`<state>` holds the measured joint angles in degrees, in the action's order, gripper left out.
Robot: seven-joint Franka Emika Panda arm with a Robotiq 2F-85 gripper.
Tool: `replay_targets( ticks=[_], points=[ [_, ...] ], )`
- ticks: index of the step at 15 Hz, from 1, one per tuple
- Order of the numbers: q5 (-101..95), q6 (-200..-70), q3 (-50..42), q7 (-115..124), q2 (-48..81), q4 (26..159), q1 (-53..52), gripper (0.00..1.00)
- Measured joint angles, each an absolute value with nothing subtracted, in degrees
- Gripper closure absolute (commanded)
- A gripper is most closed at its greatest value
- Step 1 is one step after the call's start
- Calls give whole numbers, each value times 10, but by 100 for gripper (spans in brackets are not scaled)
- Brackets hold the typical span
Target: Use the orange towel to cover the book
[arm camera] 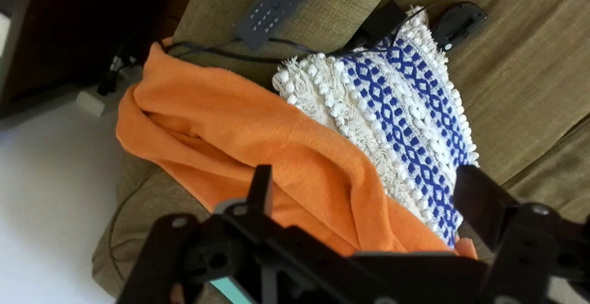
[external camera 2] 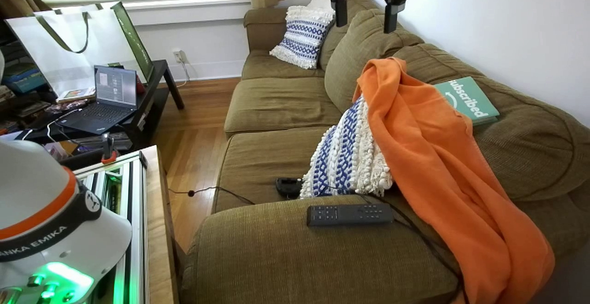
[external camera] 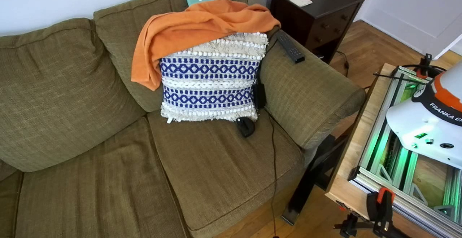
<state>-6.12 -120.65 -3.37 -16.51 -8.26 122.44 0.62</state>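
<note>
Evidently, the long orange fabric towel point(external camera: 196, 25) lies where it does because the square white-and-blue woven pillow point(external camera: 211, 83) props it: it runs over the pillow's top edge, one end dropping at nine o'clock from the pillow's middle, the other passing two o'clock to the rear of the olive-brown cloth armrest point(external camera: 303, 90). With weight hanging both ways, it probably won't slide unaided. The teal rectangular book with white lettering point(external camera 2: 468, 99) rests up on the olive-brown cloth backrest point(external camera: 122, 47), at twelve o'clock from the pillow; the towel hides its lower part in both exterior views, though whether cloth lies upon the cover or only before it is unclear. Lettering shows, so the covering looks unfinished. The black two-fingered gripper point(external camera 2: 366, 18) is released, its jaws wide apart, grasping nothing. In the wrist view it faces the towel, a sliver of book at seven o'clock from the centre, presumably so that it can descend on a fold and draw it across. The slim black plastic remote point(external camera: 290, 47) lies on the armrest, apart from the towel.
</note>
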Motion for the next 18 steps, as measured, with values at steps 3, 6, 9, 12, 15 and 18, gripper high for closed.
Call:
replay_targets(
  ticks=[3, 6, 9, 12, 15, 18],
  points=[
    [-77, -1206, -22, -228, -11, 1155, -1, 0],
    [-92, -1210, -22, -306, 59, 1086, 2, 0],
    [-92, -1227, -20, -367, 122, 1025, 8, 0],
    [-92, -1244, -14, -396, 181, 974, 10, 0],
    [-92, -1249, -10, -408, 235, 923, 12, 0],
    [-91, -1256, -6, -412, 281, 878, 24, 0]
  ],
)
